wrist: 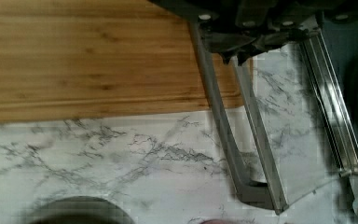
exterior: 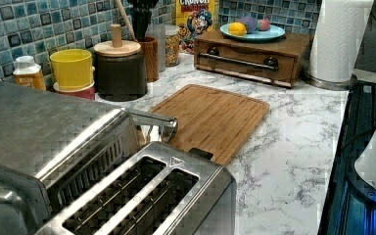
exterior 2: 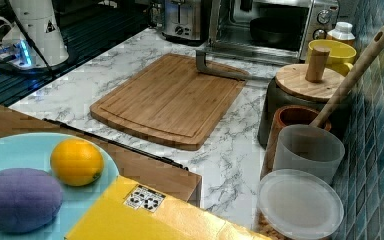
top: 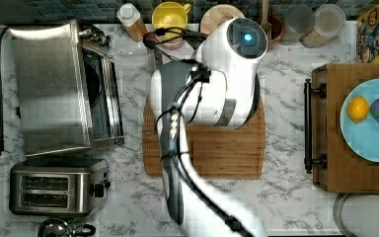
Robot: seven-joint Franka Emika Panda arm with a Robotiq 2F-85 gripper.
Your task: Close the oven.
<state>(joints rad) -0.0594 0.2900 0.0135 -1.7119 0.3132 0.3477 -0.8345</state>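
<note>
A gripper hangs high up and to one side of the metal bar handle of an open glass oven door lying flat over a marble counter, with a wooden cutting board beside the handle.

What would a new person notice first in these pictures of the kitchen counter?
The oven at the top view's left stands open, its glass door folded down flat over the marble counter. The white robot arm hangs above the wooden cutting board in the middle, near the door's handle.
</note>
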